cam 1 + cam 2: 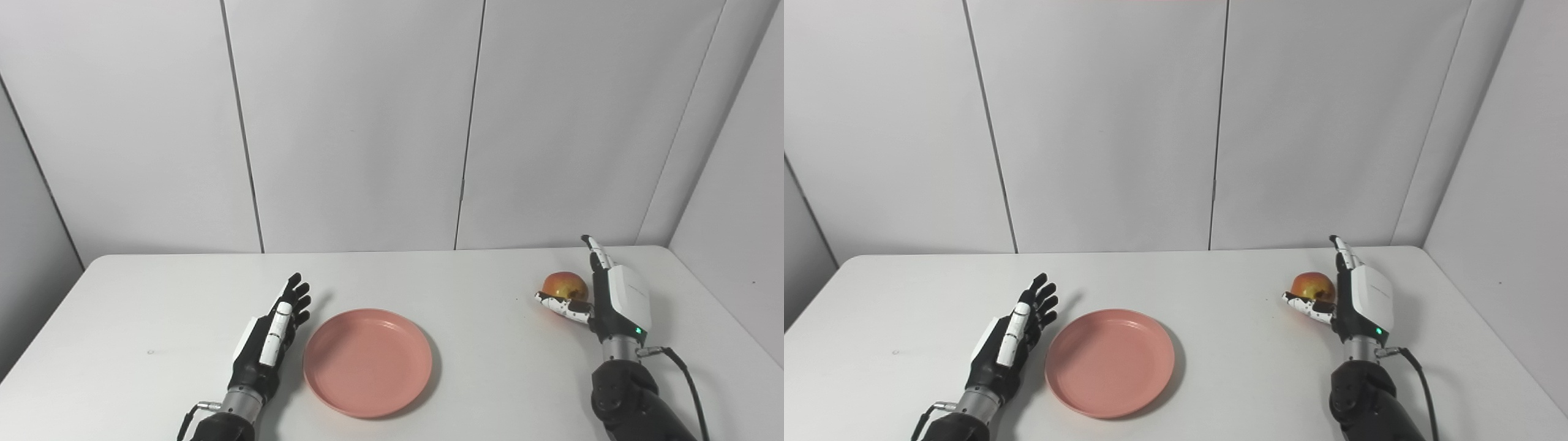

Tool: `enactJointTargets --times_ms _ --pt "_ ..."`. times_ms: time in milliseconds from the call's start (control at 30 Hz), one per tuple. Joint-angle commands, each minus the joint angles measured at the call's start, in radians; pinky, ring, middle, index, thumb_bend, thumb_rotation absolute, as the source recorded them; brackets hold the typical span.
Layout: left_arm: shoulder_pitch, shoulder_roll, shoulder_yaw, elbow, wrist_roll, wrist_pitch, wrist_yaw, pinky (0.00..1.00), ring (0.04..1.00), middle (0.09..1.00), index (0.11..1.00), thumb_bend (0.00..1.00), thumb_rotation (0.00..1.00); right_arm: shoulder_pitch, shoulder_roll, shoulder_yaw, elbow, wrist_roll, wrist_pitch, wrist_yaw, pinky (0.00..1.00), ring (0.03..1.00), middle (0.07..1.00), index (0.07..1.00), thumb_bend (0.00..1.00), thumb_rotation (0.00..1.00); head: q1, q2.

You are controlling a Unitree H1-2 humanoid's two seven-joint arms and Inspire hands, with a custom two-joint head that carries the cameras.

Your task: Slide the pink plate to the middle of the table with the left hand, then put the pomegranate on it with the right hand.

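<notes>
The pink plate (367, 361) lies flat near the middle of the white table (153, 306), toward the front edge. My left hand (272, 334) stands just left of the plate, open, fingers stretched forward, holding nothing. The pomegranate (565, 285), red and yellow, sits on the table at the right. My right hand (612, 294) is open right beside it, palm facing the fruit, thumb reaching under its near side and fingers pointing up along its right side. Whether the palm touches the fruit is hidden.
Grey panel walls close off the back and right side of the table. A black cable (689, 380) trails from my right wrist toward the front right edge. The table's rounded far corners show at left and right.
</notes>
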Motion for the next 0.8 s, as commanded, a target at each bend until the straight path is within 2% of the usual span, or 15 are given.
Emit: enactJointTargets --times_ms 0,267,433,567,767 --pt "0.025 0.010 -0.003 0.023 -0.001 -0.028 -0.013 0.96 0.968 0.976 0.981 0.55 1.00 -0.041 -0.016 0.007 0.011 0.011 -0.042 -0.022 0.76 0.848 0.884 0.882 0.82 0.26 0.001 0.001" --pt "0.028 0.006 -0.002 0.008 0.000 -0.014 -0.007 0.96 0.968 0.973 0.981 0.55 1.00 -0.044 -0.011 0.024 0.036 0.033 -0.053 -0.031 0.71 0.802 0.840 0.844 0.78 0.16 0.006 0.003" --pt "0.029 0.007 -0.004 0.008 0.002 -0.022 -0.009 0.96 0.970 0.975 0.983 0.54 1.00 -0.038 -0.005 0.024 0.029 0.040 -0.058 -0.049 0.62 0.692 0.750 0.763 0.75 0.01 0.007 0.003" --pt "0.030 0.004 -0.005 0.005 0.002 -0.018 -0.006 0.95 0.968 0.975 0.982 0.54 1.00 -0.030 -0.003 0.020 0.012 0.058 -0.054 -0.027 0.59 0.665 0.726 0.744 0.74 0.00 0.011 0.003" --pt "0.031 0.003 -0.005 0.001 0.001 -0.013 -0.006 0.95 0.968 0.974 0.981 0.54 1.00 -0.023 0.000 0.008 -0.006 0.096 -0.048 -0.002 0.47 0.558 0.645 0.693 0.70 0.00 0.011 0.004"
